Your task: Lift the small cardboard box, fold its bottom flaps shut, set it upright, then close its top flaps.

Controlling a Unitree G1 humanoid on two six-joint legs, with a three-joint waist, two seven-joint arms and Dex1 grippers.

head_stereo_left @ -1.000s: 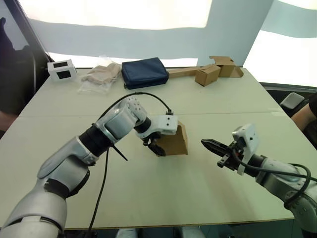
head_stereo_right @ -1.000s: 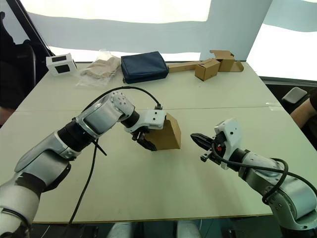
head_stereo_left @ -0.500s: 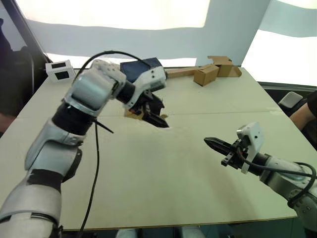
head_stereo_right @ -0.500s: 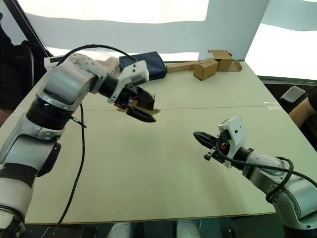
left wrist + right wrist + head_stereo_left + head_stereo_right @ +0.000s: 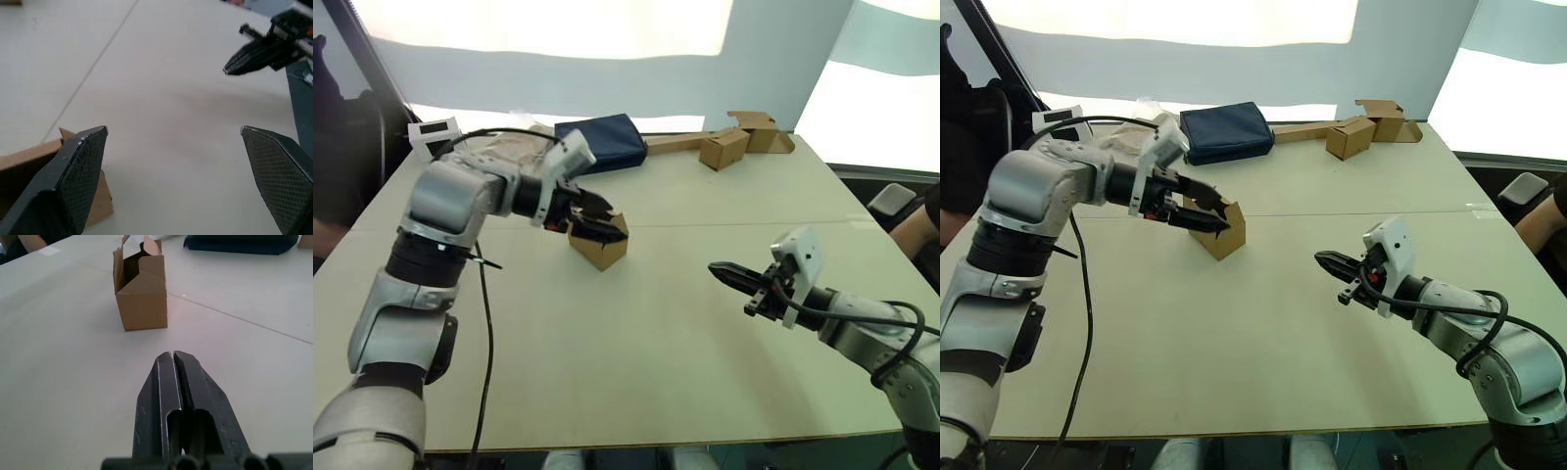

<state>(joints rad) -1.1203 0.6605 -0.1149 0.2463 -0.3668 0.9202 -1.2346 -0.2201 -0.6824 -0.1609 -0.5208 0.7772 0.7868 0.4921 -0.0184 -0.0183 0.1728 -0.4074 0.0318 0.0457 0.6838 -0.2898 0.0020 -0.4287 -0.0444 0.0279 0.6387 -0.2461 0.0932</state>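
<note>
Left gripper [image 5: 173,132] spread wide — small cardboard box [image 5: 29,166] beside.

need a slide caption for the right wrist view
Shut right gripper pointing at the small cardboard box, standing upright on the table with top flaps open.

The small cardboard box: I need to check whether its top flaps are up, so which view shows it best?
The right wrist view: the small cardboard box stands whole and upright there, top flaps raised. The eye views show it under the open left gripper, partly covered. The left wrist view catches just a corner beside one finger.

Upright small cardboard box [image 5: 142,291], flaps open
</note>
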